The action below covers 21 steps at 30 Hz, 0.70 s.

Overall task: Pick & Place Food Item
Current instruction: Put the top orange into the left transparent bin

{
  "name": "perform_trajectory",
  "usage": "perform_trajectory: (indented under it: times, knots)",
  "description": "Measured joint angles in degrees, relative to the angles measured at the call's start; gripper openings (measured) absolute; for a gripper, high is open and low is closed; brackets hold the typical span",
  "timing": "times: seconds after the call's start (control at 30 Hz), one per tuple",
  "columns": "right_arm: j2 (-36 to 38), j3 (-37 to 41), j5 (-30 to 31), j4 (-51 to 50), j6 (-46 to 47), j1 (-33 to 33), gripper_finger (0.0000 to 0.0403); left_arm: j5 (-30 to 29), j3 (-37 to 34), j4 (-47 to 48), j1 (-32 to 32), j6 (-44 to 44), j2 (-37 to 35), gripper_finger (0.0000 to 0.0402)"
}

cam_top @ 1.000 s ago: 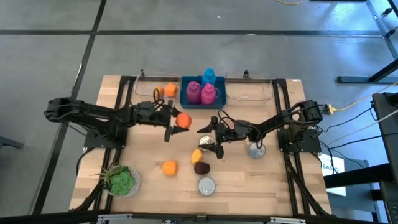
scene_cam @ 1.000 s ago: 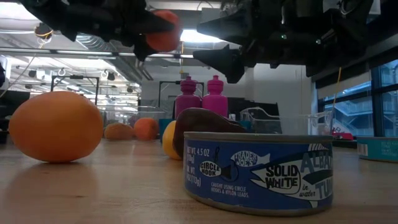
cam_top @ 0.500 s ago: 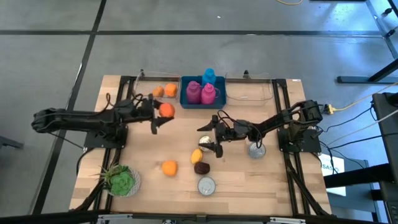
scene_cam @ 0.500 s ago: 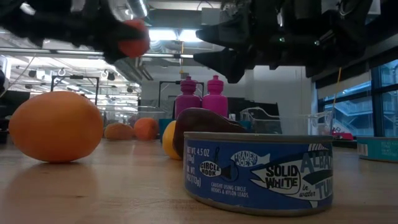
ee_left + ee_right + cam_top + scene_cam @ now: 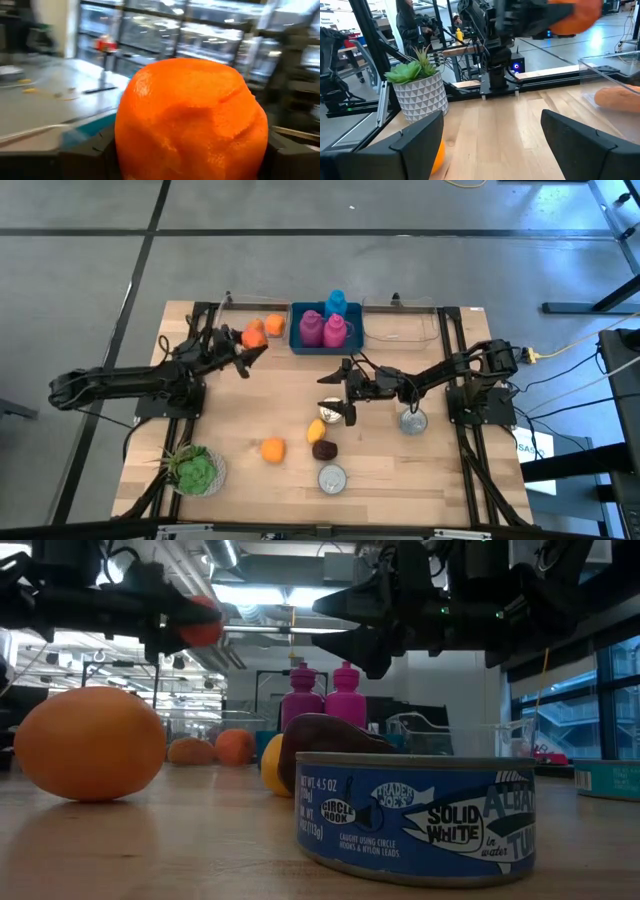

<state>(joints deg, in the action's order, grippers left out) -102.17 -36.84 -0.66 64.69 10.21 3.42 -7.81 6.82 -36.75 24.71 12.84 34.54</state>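
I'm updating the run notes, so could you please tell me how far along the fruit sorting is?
Done: two orange fruits already lie in the clear bin at the table's back left. In hand: the left pincer grips an orange right at that bin, not yet released. Left: another orange sits on the table; the right pincer hovers open and empty mid-table.

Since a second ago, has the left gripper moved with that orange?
Yes. The left gripper, shut on the orange, has swung from mid-table toward the clear bin beside the blue bin.
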Motion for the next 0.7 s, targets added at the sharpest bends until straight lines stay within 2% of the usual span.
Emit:
perform_trajectory:
  times: [0.3, 0.5, 0.7]
  knots:
    - [0.0, 0.0, -0.2, 0.02, 0.12, 0.0, 0.0333, -2.18, 11.03, 23.96, 10.04, 1.78, 2.54, 0.026]
    - [0.0, 0.0, -0.2, 0.15, 0.25, 0.0, 0.0333, -3.04, 17.67, 31.9, 13.88, 3.61, 6.97, 0.026]
    - [0.0, 0.0, -0.23, 0.15, 0.25, 0.0, 0.0333, -3.0, 23.14, 37.23, 16.16, 5.41, 14.39, 0.026]
